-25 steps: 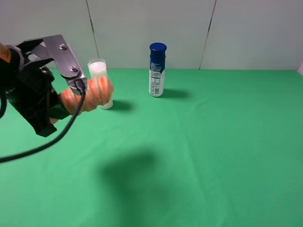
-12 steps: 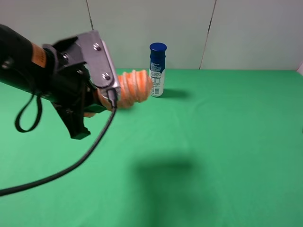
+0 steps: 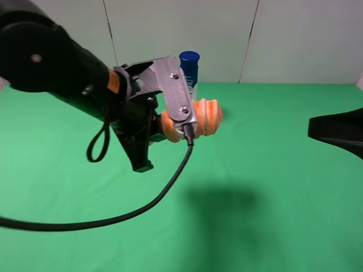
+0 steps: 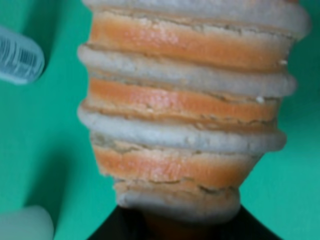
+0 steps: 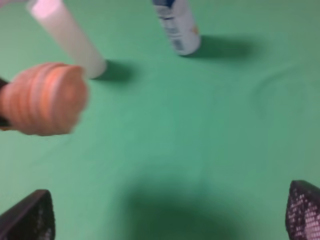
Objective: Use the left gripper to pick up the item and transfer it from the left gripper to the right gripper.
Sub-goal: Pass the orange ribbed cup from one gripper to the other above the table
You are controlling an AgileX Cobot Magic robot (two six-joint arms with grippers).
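The item point(image 3: 207, 115), an orange and cream ribbed roll, hangs in the air above the middle of the green table. My left gripper point(image 3: 172, 126) is shut on its near end; its black fingers show below and left of the wrist camera bracket. In the left wrist view the item point(image 4: 185, 110) fills the frame, pointing away from the black jaw base. My right gripper point(image 5: 167, 217) is open, its dark fingertips point(image 5: 31, 216) wide apart with nothing between them. It shows at the right edge as the right gripper point(image 3: 338, 132), well apart from the item point(image 5: 45, 98).
A blue-capped bottle point(image 3: 189, 61) stands at the back of the table point(image 3: 272, 187), partly behind my left arm. The right wrist view shows it point(image 5: 177, 27) beside a tall white cylinder point(image 5: 67, 36). A black cable point(image 3: 142, 209) loops below the left arm.
My left arm has carried the item from the far left to the right, toward the table's middle. The right gripper has come into view at the right edge.
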